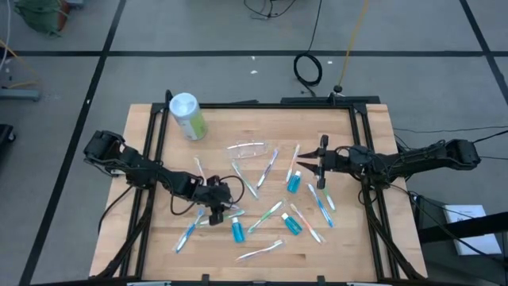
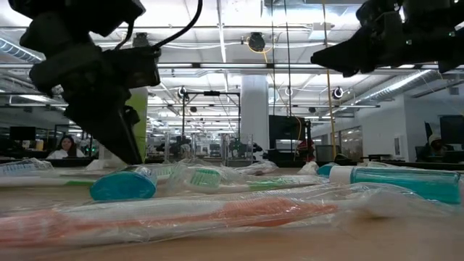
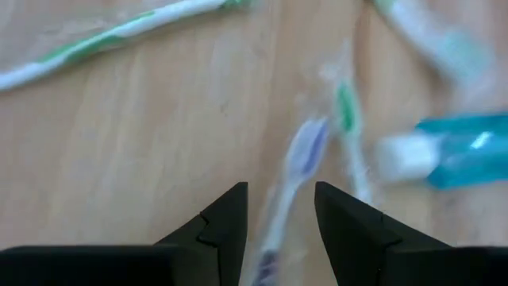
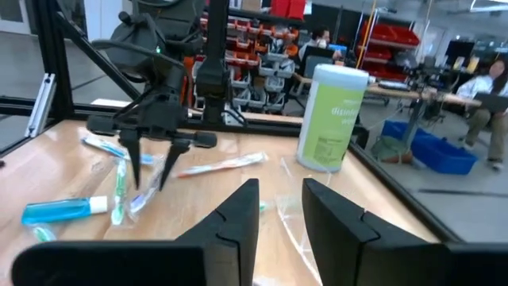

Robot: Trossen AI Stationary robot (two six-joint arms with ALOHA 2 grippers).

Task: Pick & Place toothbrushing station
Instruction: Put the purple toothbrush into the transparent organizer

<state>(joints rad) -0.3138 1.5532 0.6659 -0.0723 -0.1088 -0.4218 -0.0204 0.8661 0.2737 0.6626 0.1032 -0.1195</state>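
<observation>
Your left gripper's fingers (image 1: 214, 216) stand apart over the bench (image 1: 151, 238), straddling a wrapped toothbrush (image 1: 187, 233); the right gripper (image 1: 303, 166) is lifted, fingers parted and empty, while the clear holder (image 1: 248, 148) lies on its side among scattered brushes, contents too faint to tell. Low down, a wrapped orange-and-white toothbrush spans the front. The left wrist shows a blurred purple-handled brush (image 3: 298, 163) between the fingers. The right wrist shows the green canister (image 4: 332, 117) upright.
</observation>
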